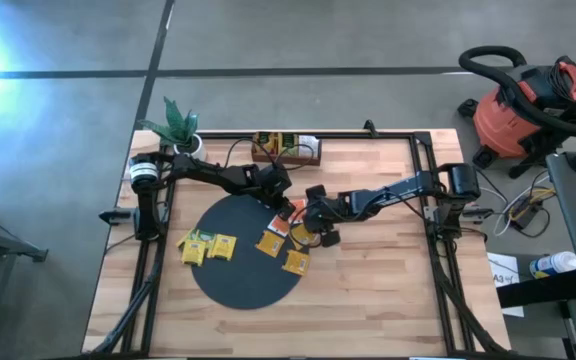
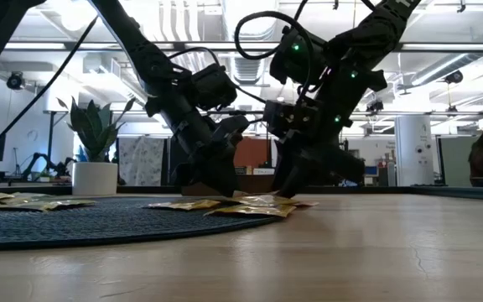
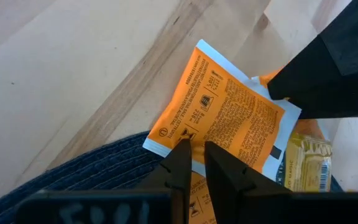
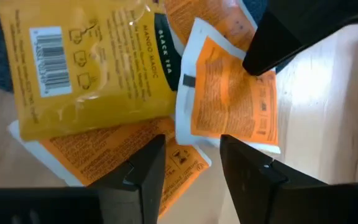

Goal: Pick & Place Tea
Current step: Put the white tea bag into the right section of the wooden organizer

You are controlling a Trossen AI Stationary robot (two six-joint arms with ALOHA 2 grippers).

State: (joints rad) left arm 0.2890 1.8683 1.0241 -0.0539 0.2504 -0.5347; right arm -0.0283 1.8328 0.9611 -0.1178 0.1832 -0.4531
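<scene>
Both arms meet at the far edge of the round black woven mat (image 1: 243, 258), where flat square orange and yellow tea packets (image 4: 229, 102) lie overlapping. The left gripper (image 3: 192, 165) holds its fingers slightly apart over the edge of an orange packet (image 3: 225, 121) — probably to peel it free of the pile. The right gripper (image 4: 188, 165) hovers just above, fingers parted and empty — likely having let go.
</scene>
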